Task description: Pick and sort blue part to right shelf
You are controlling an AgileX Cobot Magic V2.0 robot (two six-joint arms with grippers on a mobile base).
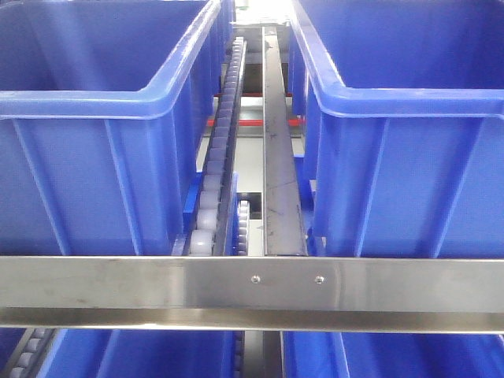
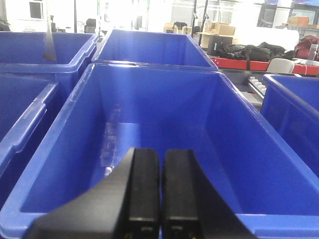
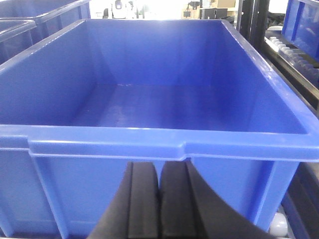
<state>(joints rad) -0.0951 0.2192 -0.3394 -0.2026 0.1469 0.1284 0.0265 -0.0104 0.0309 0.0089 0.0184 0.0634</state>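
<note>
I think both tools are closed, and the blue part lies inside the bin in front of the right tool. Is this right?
Not quite. The right wrist view shows the bin in front of the right tool holds nothing; no blue part is visible. Both tools, left tool included, are indeed closed.

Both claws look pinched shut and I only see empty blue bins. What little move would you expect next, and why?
Probably the left gripper should ease forward and tip down for a better look into its bin. Both it and the right gripper look closed on nothing, and no blue part shows in any view. The right one faces an empty bin from outside the near wall.
</note>
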